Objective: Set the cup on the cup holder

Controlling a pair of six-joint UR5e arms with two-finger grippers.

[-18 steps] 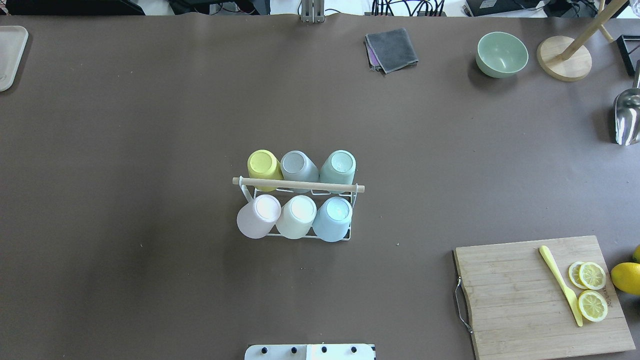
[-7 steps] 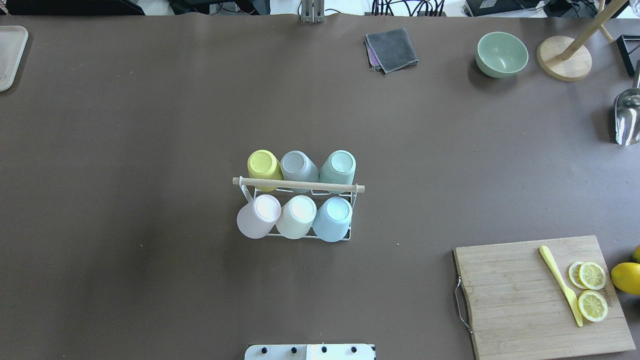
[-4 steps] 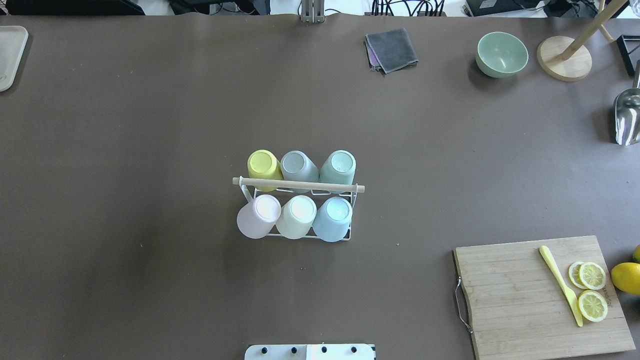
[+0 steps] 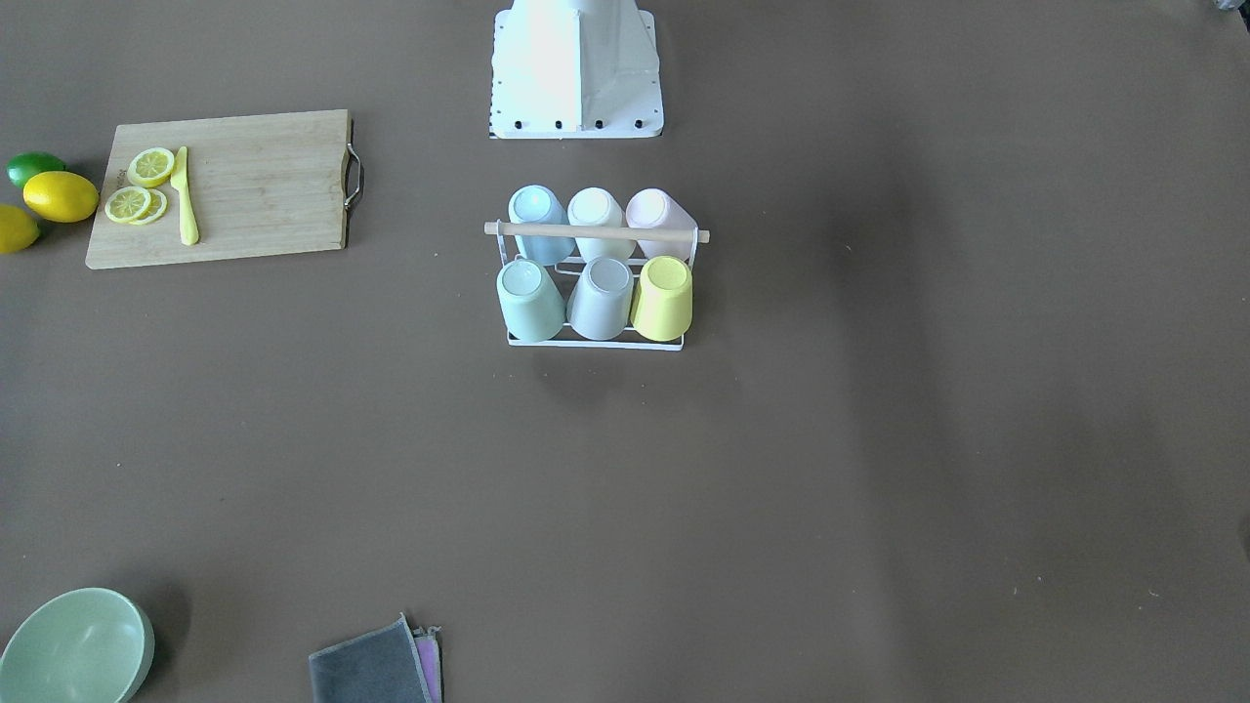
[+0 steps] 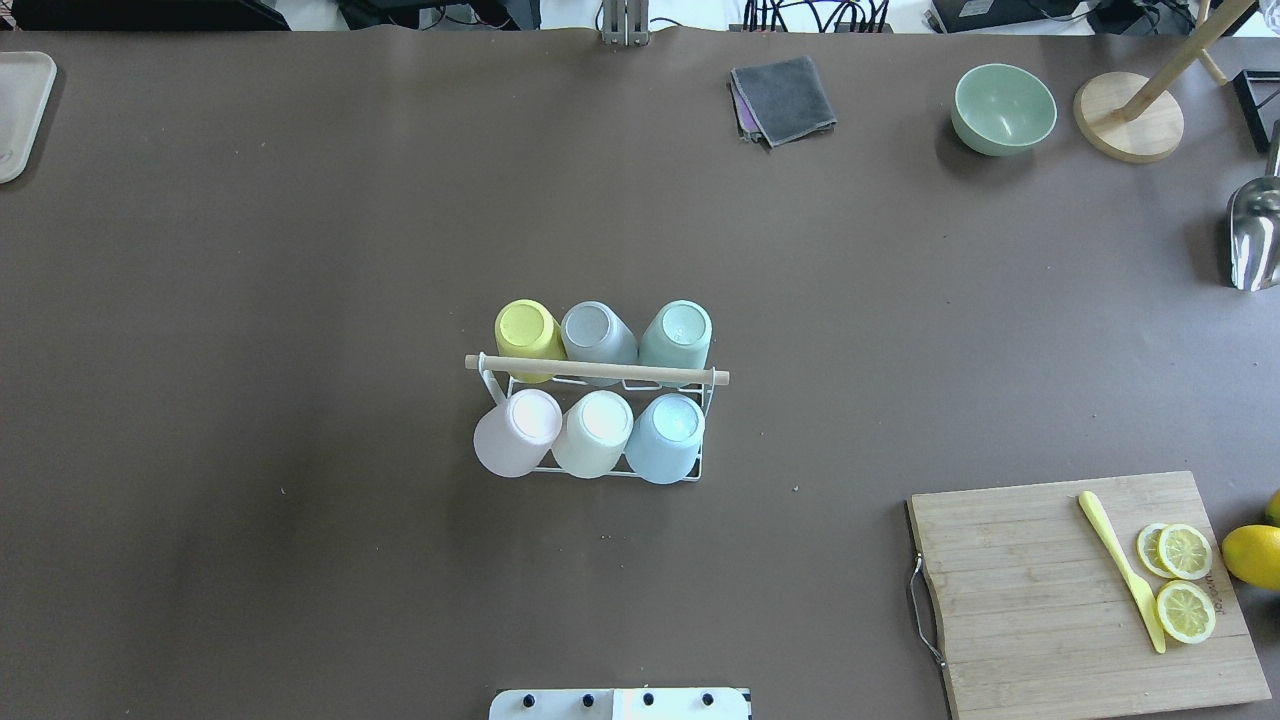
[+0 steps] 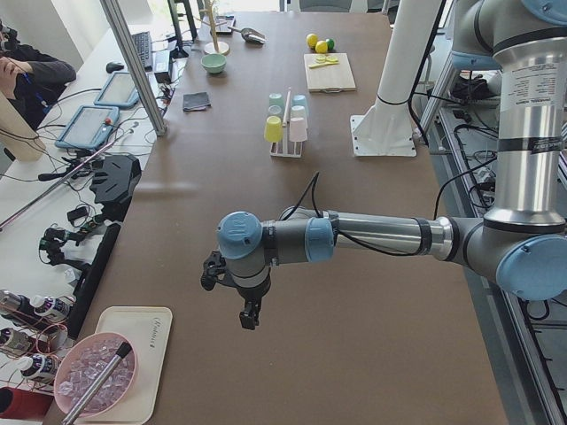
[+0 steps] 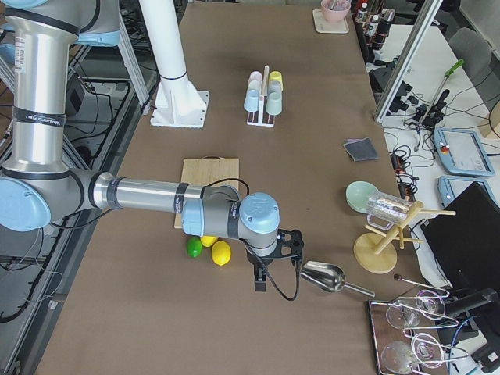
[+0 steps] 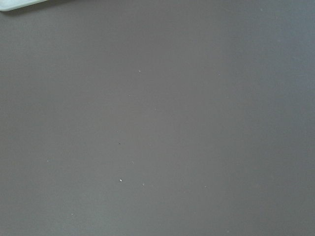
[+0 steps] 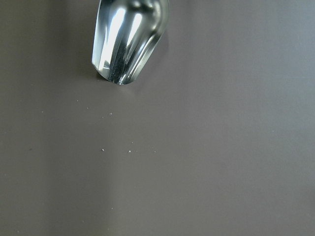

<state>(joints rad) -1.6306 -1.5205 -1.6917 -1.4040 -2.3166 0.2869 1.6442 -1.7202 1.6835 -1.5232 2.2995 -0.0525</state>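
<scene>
Table covering [image 5: 300,300]: brown, matt and paper-like; under the left gripper's [image 6: 249,316] jaws it is smooth with a few pale specks.
Scoop [image 9: 129,39]: polished metal with a mirror gloss, just beside the right gripper's [image 7: 262,280] jaws.
Cup holder [image 4: 596,345]: white coated wire; rod handle [image 5: 600,371] of pale bare wood.
Cups [image 5: 528,337]: smooth pastel plastic, mostly matt.
Cutting board [image 5: 1090,590]: light grained wood with a metal handle.
Knife [image 5: 1120,570]: yellow plastic.
Cloth [image 5: 785,98]: grey, soft and matt.
Bowl [image 5: 1003,108]: pale green, smooth, faint sheen.

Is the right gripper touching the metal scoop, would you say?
Apart. The exterior right view shows a gap between the right gripper and metal scoop.
</scene>
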